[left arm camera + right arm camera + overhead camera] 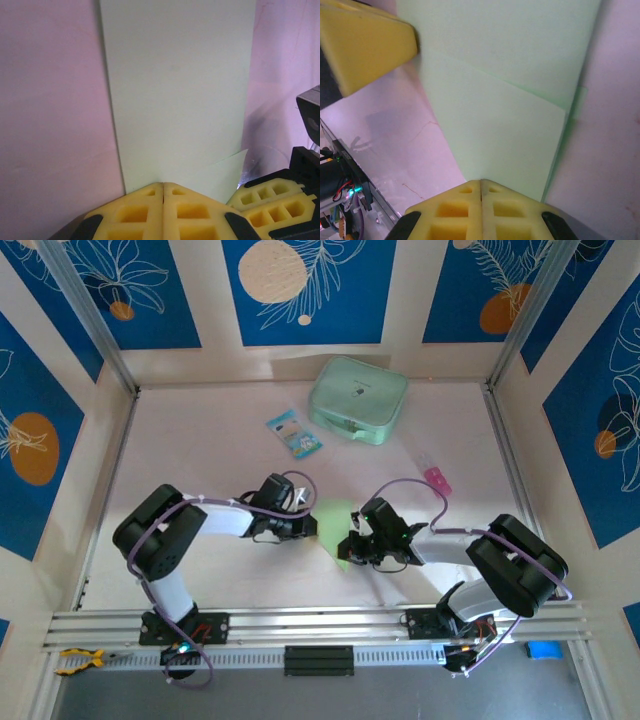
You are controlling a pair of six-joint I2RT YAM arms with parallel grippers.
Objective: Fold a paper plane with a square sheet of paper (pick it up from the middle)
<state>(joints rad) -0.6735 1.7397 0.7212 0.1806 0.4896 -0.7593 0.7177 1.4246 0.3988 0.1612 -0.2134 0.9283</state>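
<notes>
Jaws pressed together, we see the left gripper (163,185) and the right gripper (481,181) meeting opposite sides of the creased square sheet of paper (175,90) on the pink table (50,100).

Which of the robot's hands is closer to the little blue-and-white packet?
Left. The left hand is below the packet in the top view, almost in line with it; the right hand is lower still and off to the right.

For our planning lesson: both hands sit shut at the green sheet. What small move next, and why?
Probably slide the shut right hand along the folded flap to sharpen its crease; the square sheet of paper lies part-folded, the left hand shut at its edge.
</notes>
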